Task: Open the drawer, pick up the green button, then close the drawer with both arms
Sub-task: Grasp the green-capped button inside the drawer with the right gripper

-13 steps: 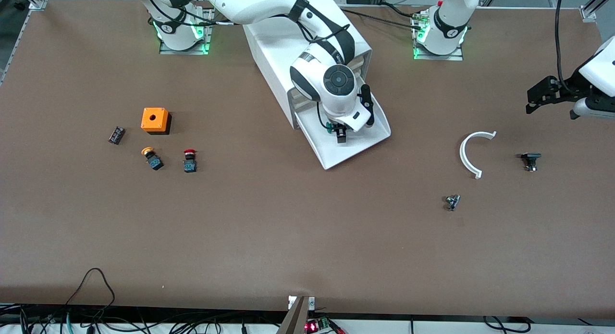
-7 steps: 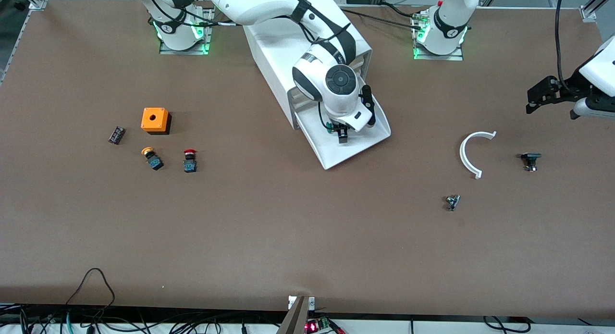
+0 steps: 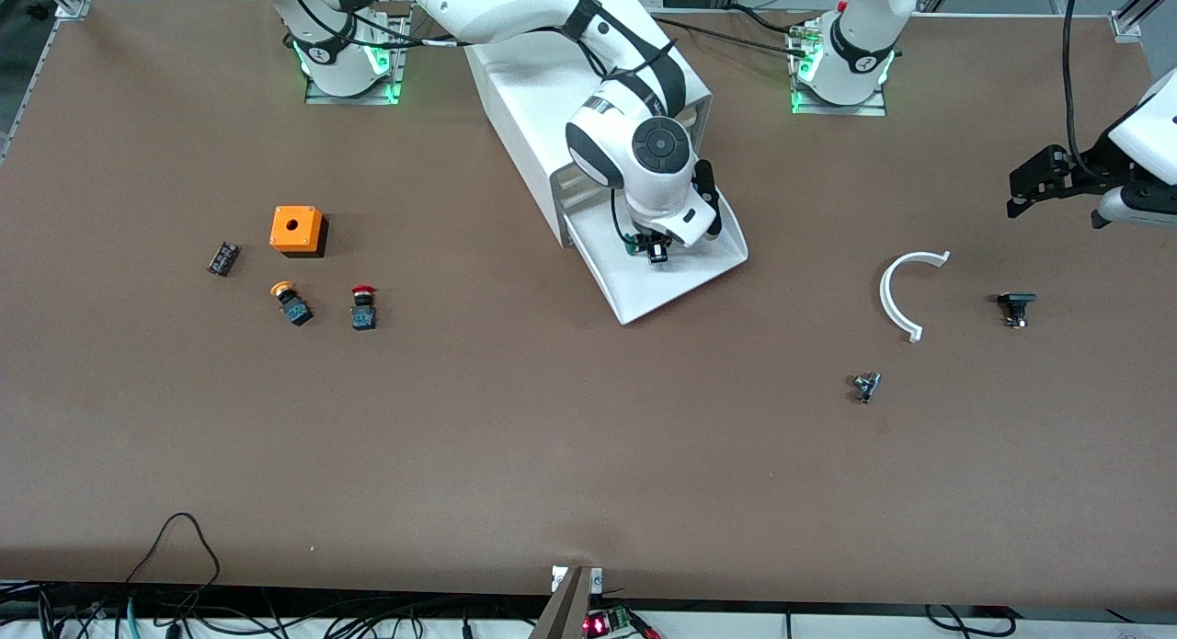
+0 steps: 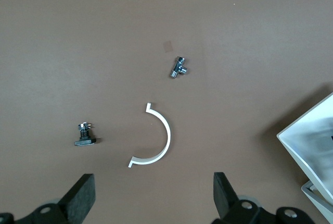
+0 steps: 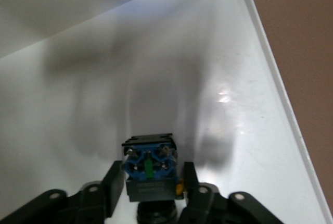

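Observation:
The bottom drawer (image 3: 703, 269) of the white cabinet (image 3: 524, 96) stands pulled out. My right gripper (image 3: 655, 251) reaches down into it and is closing on the button (image 3: 633, 245). In the right wrist view the button's blue-black body (image 5: 149, 169) sits between the closing fingers (image 5: 113, 185) over the white drawer floor (image 5: 78, 78). Its green cap is mostly hidden. My left gripper (image 3: 1039, 179) waits open and empty, up over the left arm's end of the table. In the left wrist view, the left gripper (image 4: 151, 200) has its fingers (image 4: 79, 198) wide apart.
Toward the right arm's end lie an orange box (image 3: 297, 229), an orange-capped button (image 3: 291, 303), a red-capped button (image 3: 362, 308) and a small black part (image 3: 222, 258). Toward the left arm's end lie a white curved piece (image 3: 901, 294), a black part (image 3: 1015, 307) and a metal fitting (image 3: 865, 386).
My right wrist has shifted a little toward the cabinet, with the button not yet gripped. The left arm and the drawer have not moved.

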